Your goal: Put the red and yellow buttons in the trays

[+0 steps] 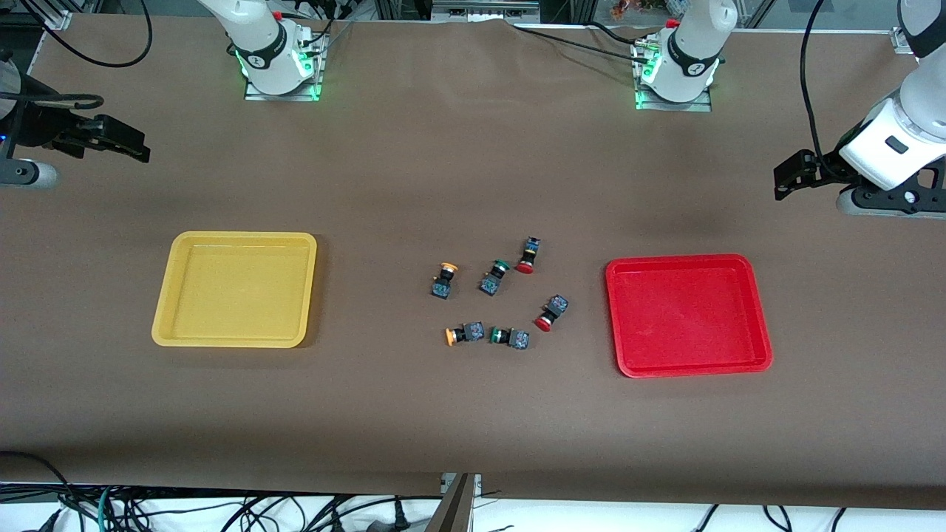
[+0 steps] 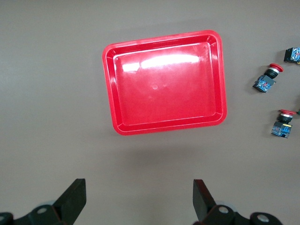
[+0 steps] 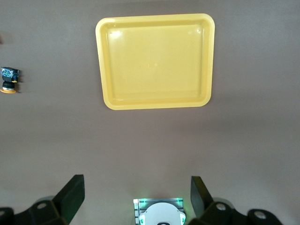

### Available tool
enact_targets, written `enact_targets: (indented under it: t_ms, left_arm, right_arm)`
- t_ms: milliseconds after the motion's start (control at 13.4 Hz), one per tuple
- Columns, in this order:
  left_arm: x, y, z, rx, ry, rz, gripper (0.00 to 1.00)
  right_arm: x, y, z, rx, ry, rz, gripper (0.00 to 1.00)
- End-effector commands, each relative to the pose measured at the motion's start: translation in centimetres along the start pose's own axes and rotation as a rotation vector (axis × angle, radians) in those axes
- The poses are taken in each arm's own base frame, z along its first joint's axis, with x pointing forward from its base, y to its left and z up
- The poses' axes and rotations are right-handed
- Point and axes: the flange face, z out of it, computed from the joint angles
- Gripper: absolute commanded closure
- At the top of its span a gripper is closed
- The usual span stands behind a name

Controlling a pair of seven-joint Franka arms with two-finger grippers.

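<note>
The yellow tray (image 1: 235, 288) lies toward the right arm's end of the table and the red tray (image 1: 687, 314) toward the left arm's end; both are empty. Between them lie two yellow-capped buttons (image 1: 443, 279) (image 1: 463, 334) and two red-capped buttons (image 1: 528, 256) (image 1: 550, 312). My left gripper (image 1: 785, 181) is open and empty, up over the table's end past the red tray. My right gripper (image 1: 137, 148) is open and empty, up over the table's other end. The left wrist view (image 2: 139, 201) shows the red tray (image 2: 164, 82) and both red buttons (image 2: 268, 78) (image 2: 283, 123). The right wrist view (image 3: 137, 199) shows the yellow tray (image 3: 155, 61) and one yellow button (image 3: 8, 79).
Two green-capped switches (image 1: 494, 276) (image 1: 510, 338) lie among the buttons, one beside each yellow-capped one. The arm bases (image 1: 277, 63) (image 1: 676, 70) stand along the table's edge farthest from the front camera. Cables hang off the nearest edge.
</note>
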Motion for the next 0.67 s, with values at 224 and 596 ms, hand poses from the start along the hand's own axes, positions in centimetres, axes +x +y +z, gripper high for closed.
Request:
enact_targets:
  t_ms: [224,596]
  left_arm:
    - [0.25,0.18,-0.89,-0.017,-0.002,0.014,0.00]
    - [0.14,0.11,-0.45,-0.017,-0.028,0.015,0.00]
  right_arm:
    - [0.15,0.17,-0.64,0.010,0.008,-0.011,0.00]
    - [0.17,0.27,-0.58,0.009,0.006,-0.008,0.00]
